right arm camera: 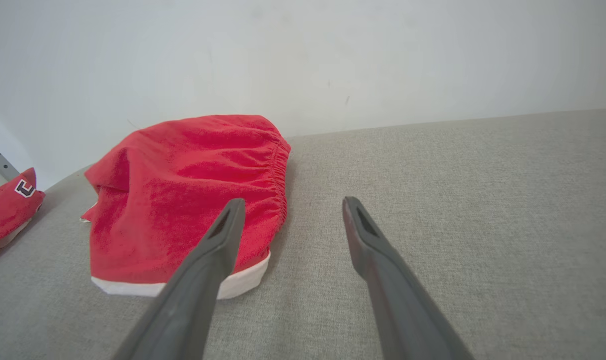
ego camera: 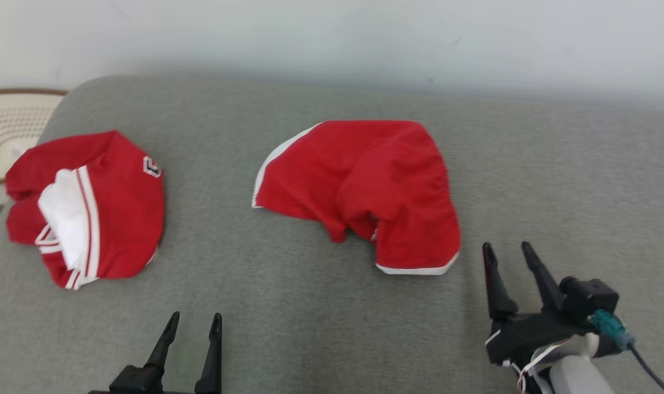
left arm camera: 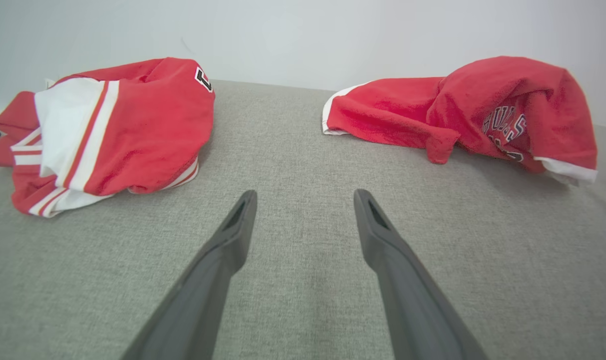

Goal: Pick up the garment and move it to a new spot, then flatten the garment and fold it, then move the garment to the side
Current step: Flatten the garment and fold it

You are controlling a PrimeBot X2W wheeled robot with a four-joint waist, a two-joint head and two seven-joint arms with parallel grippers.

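Observation:
A crumpled red garment with white hems, shaped like shorts, lies mid-surface on the grey cushion. It also appears at the right in the left wrist view, with dark lettering showing, and at the left in the right wrist view. My right gripper is open and empty, just right of the garment's near white hem, not touching it. My left gripper is open and empty over bare cushion near the front edge, well short of the cloth.
A second red and white garment lies bunched at the cushion's left end. A cream woven basket stands beyond that left edge. A pale wall runs behind the cushion.

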